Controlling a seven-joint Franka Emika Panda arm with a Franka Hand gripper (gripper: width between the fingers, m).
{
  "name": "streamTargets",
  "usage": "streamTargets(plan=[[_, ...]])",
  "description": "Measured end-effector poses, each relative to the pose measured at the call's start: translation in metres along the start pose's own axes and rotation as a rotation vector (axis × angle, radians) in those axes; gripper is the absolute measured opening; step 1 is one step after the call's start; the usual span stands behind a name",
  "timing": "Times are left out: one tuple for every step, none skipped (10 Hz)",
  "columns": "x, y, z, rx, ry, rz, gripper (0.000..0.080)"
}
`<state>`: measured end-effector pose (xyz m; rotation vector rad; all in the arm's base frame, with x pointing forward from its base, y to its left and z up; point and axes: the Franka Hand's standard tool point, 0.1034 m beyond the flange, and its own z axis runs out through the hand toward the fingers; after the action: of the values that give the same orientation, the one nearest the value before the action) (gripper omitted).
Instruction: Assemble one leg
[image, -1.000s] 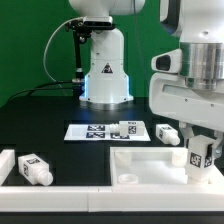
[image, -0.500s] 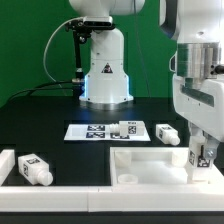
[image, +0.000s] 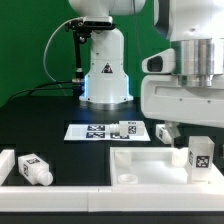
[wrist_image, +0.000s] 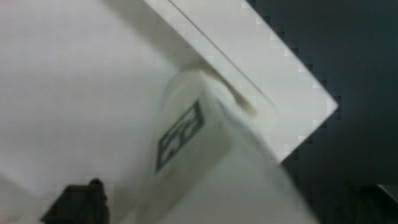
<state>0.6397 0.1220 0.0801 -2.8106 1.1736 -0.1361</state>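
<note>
My gripper (image: 200, 148) fills the exterior view's right foreground and is open over a leg (image: 201, 162), a stubby white peg with a black-and-white tag. The leg stands upright at the right-hand corner of the large flat white panel (image: 150, 165). In the wrist view the leg (wrist_image: 199, 150) runs out from between my dark fingertips (wrist_image: 80, 203) to the panel's corner (wrist_image: 107, 80); its foot is hidden. Three more legs lie loose: one (image: 128, 129) on the marker board, one (image: 166, 132) beside it, one (image: 35, 169) at the front left.
The marker board (image: 92, 132) lies mid-table in front of the robot base (image: 104, 70). A white block (image: 5, 163) sits at the exterior view's left edge. The panel has a round hole (image: 127, 178) near its front left corner.
My hand has turned about its vertical axis over the same corner, showing its broad side now. The leg has stayed in place under it.
</note>
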Motion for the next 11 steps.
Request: streamTargets(plan=[[-0.0015,0.0004,0.0002,-0.001,0.000,-0.076,0.0648],[0.0003,0.0017,0.0007,-0.002,0.000,-0.117,0.0649],[0.0004,0.0018,0.0009,-0.003,0.000,-0.202,0.0649],[0.0023,0.0018,0.0012,-0.011,-0.009,-0.461,0.0649],[0.0034,0.0020,0.0014,-0.011,-0.026,-0.580,0.0649],[0.0040,0.0018,0.0014,-0.009,-0.023,-0.576,0.0649],[0.0039,0.0018,0.0015,-0.010,-0.023,-0.550,0.0526],[0.0042,0.0020,0.0015,-0.010,-0.023,-0.549,0.0390],[0.0057,0.0041,0.0019,-0.013,-0.023,-0.515,0.0390],[0.0072,0.0056,0.0023,-0.017,-0.021,-0.427,0.0292],[0.0071,0.0057,0.0023,-0.018,-0.021,-0.373,0.0292]])
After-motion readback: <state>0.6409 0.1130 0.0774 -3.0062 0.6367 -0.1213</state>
